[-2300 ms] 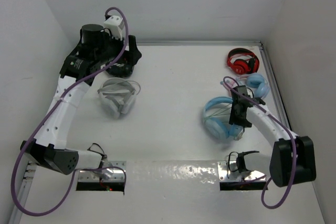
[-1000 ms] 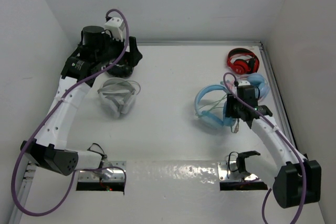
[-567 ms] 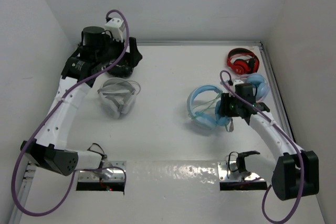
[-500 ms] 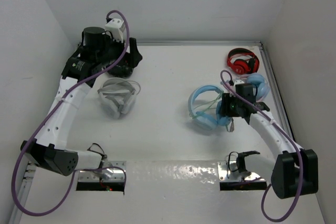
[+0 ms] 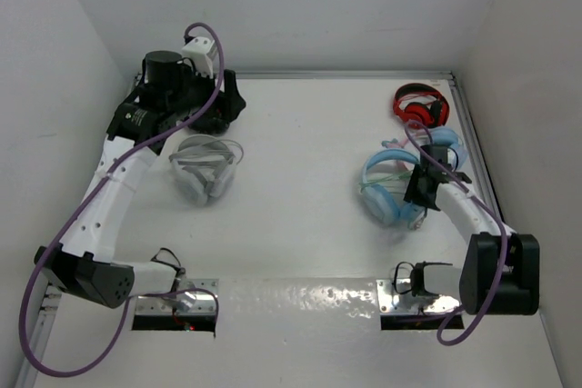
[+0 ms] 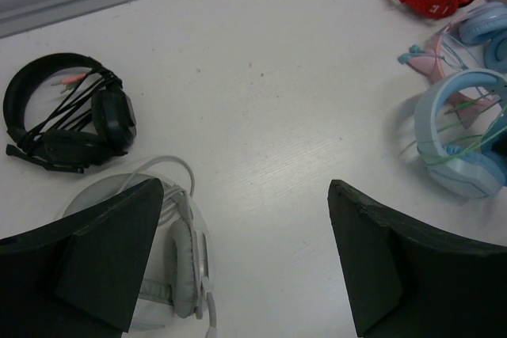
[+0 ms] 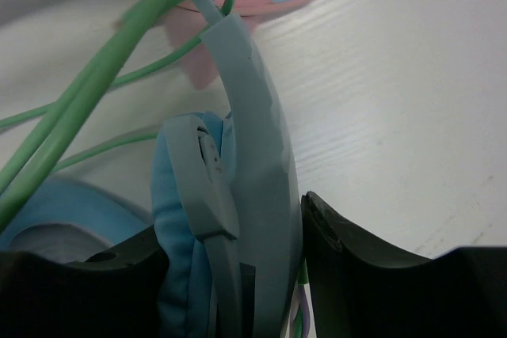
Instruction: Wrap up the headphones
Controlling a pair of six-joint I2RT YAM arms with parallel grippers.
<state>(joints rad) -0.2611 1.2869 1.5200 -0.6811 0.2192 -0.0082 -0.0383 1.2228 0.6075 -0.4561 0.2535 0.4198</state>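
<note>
on the right side of the table point(image 5: 300, 224), nearer the arm bases than the other pairs there, the headphones point(image 5: 382, 204) are held tilted, the wide blue headband arching toward the far side. the right gripper point(image 5: 421, 190) sits at their right edge, fingers clenched on them. in the right wrist view the grey-blue band and a padded blue cup point(image 7: 178, 219) fill the gap between the two dark jaws, which press against them on both sides. the pale-green cable point(image 7: 95, 77) runs in loose loops across the band and cups.

just beyond the headphones, close enough that i cannot tell whether they touch, lies the pink-banded pair point(image 5: 436, 145). farther still, by the back right corner, is the red pair point(image 5: 418, 106).

on the left, the grey-white pair point(image 5: 205, 170) lies about mid-depth. beyond it, near the back wall, the left gripper point(image 6: 244, 227) hangs above the table, fingers spread wide with nothing between them. the black pair point(image 6: 67, 120), its cord bundled across it, lies by the back rail.
</note>
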